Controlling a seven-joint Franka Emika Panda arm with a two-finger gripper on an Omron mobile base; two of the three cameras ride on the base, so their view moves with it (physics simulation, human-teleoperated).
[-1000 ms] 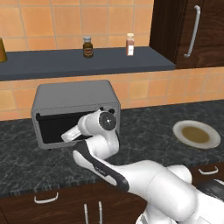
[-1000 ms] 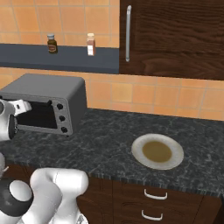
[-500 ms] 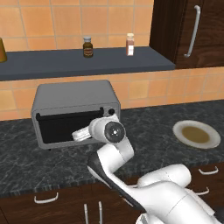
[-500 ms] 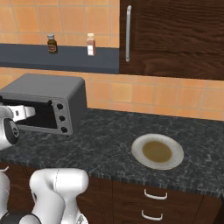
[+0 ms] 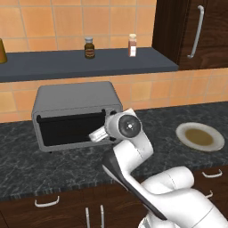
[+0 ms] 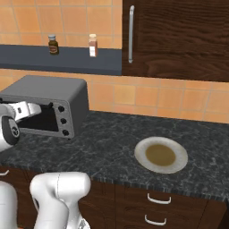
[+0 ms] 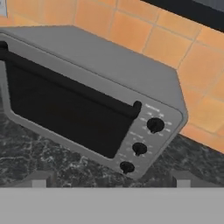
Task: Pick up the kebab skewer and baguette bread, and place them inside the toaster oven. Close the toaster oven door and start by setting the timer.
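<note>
We take the step in hand to be setting the timer: the oven (image 5: 75, 116) sits at the left of the dark tabletop (image 5: 53, 164) against the tiled wall, its door (image 7: 65, 111) shut, the bar handle (image 7: 70, 87) along its top edge, and no skewer or bread lies on the tabletop, so we judge both are inside, though the dark glass hides them. Our tool (image 5: 99, 133) hangs just before the door's right end, near the knobs; whether it is spread or closed we cannot tell, as the tips barely peep into the hand view. To do this well we should shift right, centre on one of the three knobs (image 7: 155, 125), whichever is the timer, close squarely on it, then twist without pushing the oven. Far right, the plate (image 5: 199, 136) is bare.
</note>
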